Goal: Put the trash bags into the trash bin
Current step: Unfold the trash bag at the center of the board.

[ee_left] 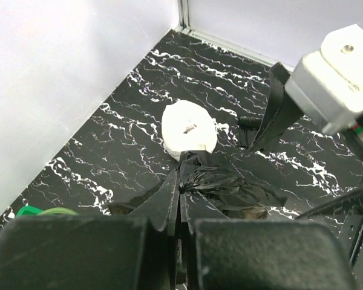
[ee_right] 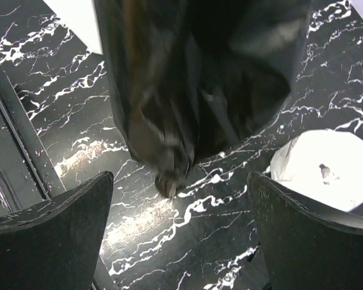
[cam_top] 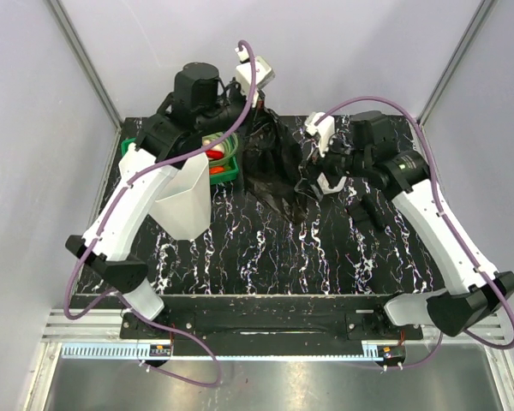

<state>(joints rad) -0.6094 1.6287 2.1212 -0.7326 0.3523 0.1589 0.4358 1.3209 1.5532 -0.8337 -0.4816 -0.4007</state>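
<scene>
Black glossy plastic film, the soft shapeless trash bag (cam_top: 278,171), hangs bunched over the far middle of the black marbled tabletop (cam_top: 265,257). I cannot tell whether its lowest folds touch the surface. The left claw (ee_left: 178,211) is clamped together on a pinch of film at the bag's upper edge. The right claw (cam_top: 325,158) sits at the bag's 3 o'clock, wide apart with nothing between its fingers. The tall white translucent plastic bin (cam_top: 182,205) stands upright at the bag's 8 o'clock, and a green basket of toy vegetables (cam_top: 227,171) sits at 9 o'clock, between the two. A white rounded roll of plastic (ee_left: 189,128) lies on the tabletop close by the bag.

With only one small pinch carrying the slippery film, a quick swing toward the bin could likely pull it free. The trailing folds might drag across the basket and snag. Since the bag spreads about as wide as the bin's mouth, it may drape over the rim, and a sideways tug could tip the light, narrow-based bin.
</scene>
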